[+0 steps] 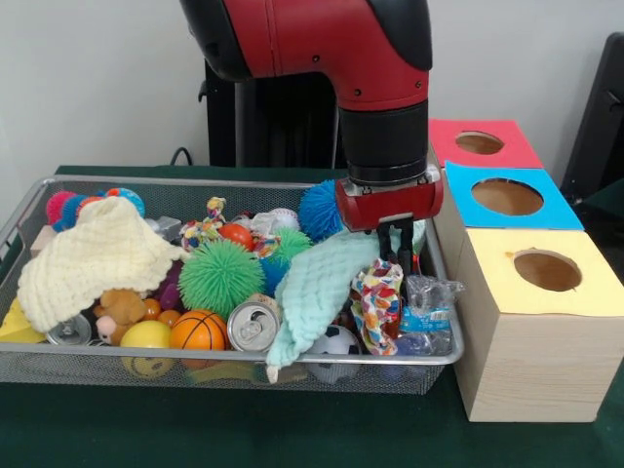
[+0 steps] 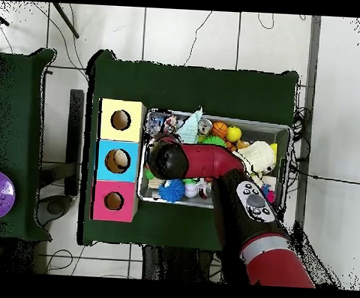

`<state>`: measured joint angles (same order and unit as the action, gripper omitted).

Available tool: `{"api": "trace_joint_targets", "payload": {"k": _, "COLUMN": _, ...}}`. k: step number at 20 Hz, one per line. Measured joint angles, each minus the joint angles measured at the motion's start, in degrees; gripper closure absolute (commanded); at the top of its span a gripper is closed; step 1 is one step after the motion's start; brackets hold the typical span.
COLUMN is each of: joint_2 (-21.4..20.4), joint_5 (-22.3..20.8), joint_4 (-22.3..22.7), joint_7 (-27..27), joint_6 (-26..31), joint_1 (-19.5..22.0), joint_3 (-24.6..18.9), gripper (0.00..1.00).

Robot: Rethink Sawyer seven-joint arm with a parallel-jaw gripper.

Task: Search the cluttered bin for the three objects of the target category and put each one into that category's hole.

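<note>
Nearest, the bin (image 1: 39, 366) looks still full, while the tool (image 1: 395, 237), width unclear, hangs over its box-side end, a colourful spotted cloth held.

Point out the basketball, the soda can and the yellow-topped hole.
basketball (image 1: 198, 331), front view, its orange face
soda can (image 1: 253, 325), front view, its silver top
yellow-topped hole (image 1: 547, 270), front view, the opening's dark inside
</note>
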<state>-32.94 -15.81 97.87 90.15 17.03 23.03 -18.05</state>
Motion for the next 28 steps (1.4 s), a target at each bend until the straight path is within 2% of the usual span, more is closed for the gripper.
{"api": "trace_joint_targets", "payload": {"k": 15, "joint_2": -3.5, "joint_5": 0.0, "joint_4": 0.0, "joint_7": 0.0, "joint_6": 0.0, "joint_1": -0.9, "joint_3": 0.2, "gripper": 1.0}}
{"api": "trace_joint_targets", "payload": {"k": 28, "joint_2": -3.6, "joint_5": 0.0, "joint_4": 0.0, "joint_7": 0.0, "joint_6": 0.0, "joint_1": -0.9, "joint_3": 0.2, "gripper": 1.0}}
